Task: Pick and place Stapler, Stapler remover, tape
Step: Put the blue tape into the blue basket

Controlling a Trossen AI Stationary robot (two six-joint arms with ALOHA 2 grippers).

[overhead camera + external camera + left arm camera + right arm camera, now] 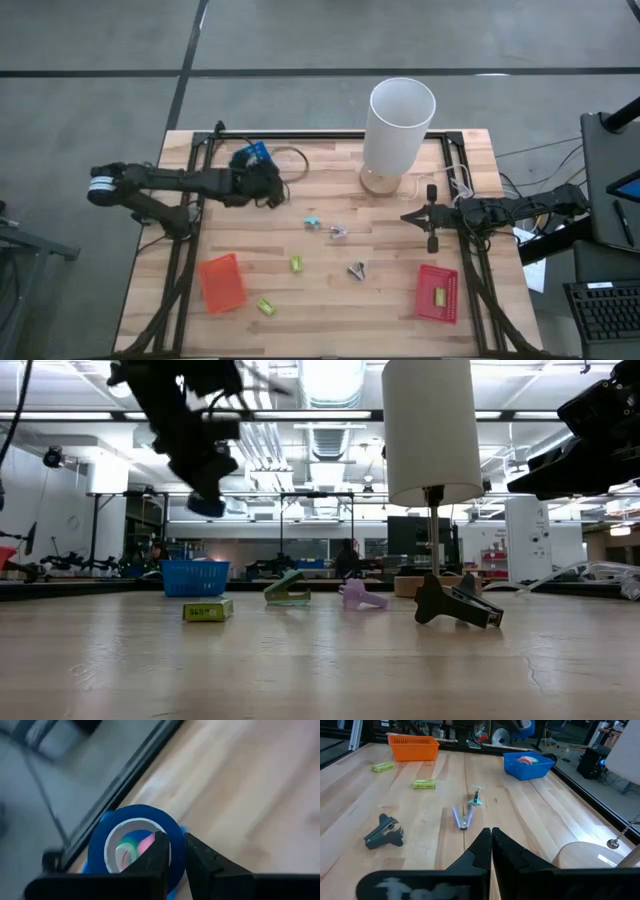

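My left gripper (174,840) is shut on a blue tape roll (132,815) and hangs above the blue basket (250,157) at the table's far left. Pink and green rolls (135,845) show through the ring, lying in the basket. In the low view the blue roll (205,506) hangs well above the basket (195,576). My right gripper (491,834) is shut and touches nothing, waiting at the table's right side (408,216). Three staple removers rest on the table: teal (313,222), purple (338,232) and dark (356,269). My left gripper pinches the blue roll's wall (176,827), one finger (157,855) inside the ring's hole and the other (200,862) outside it. The fingers come from above, pointing down. The roll is lifted clear, over the basket.
A tall white lamp (400,125) stands at the table's far middle. An orange basket (222,282) sits near left, and a red basket (437,293) with a yellow-green block sits near right. Two more yellow-green blocks (296,263) (266,306) lie on the wood.
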